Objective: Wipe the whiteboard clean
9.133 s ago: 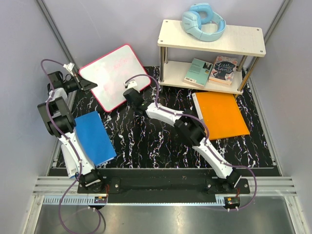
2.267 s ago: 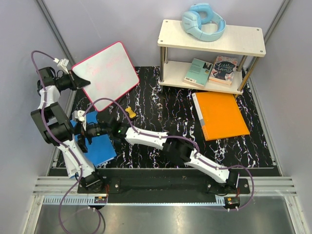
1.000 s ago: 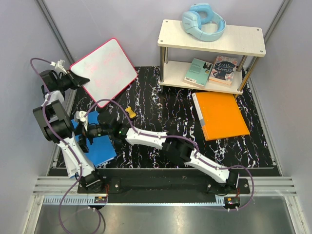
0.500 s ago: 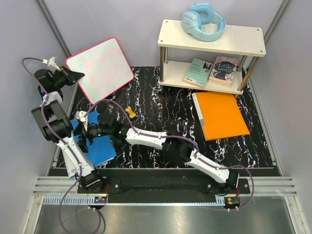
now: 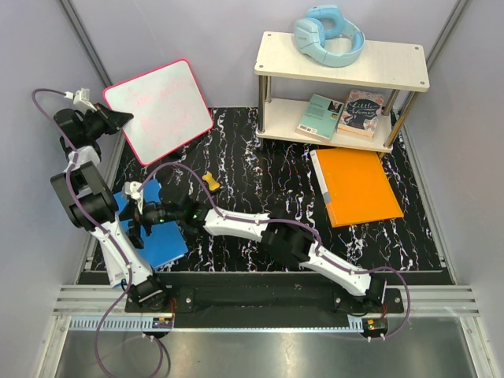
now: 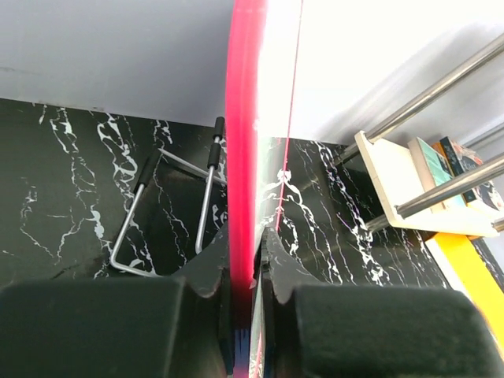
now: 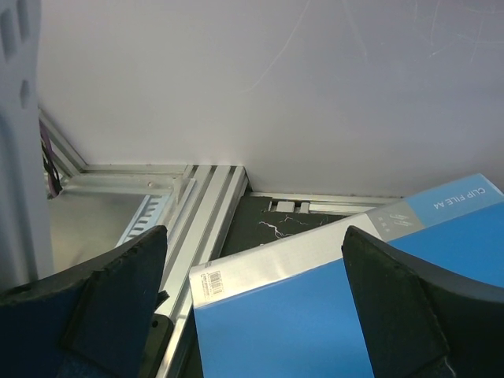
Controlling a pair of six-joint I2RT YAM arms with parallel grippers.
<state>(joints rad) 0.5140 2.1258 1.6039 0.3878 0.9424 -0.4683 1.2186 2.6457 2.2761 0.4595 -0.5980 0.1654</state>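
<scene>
A: Near left first: what has changed?

B: The right gripper point(image 5: 135, 213) used to rest on the whiteboard. Now it hangs over the blue folder point(image 5: 161, 240) with its jaws spread wide and nothing between them.

A: And further back?

B: The left gripper point(image 5: 118, 120) is pinched almost closed on the whiteboard's point(image 5: 161, 110) pink rim. The board was already raised and tilted earlier. It is still lifted at the far left, tilted, and has turned a little since a moment ago.
</scene>
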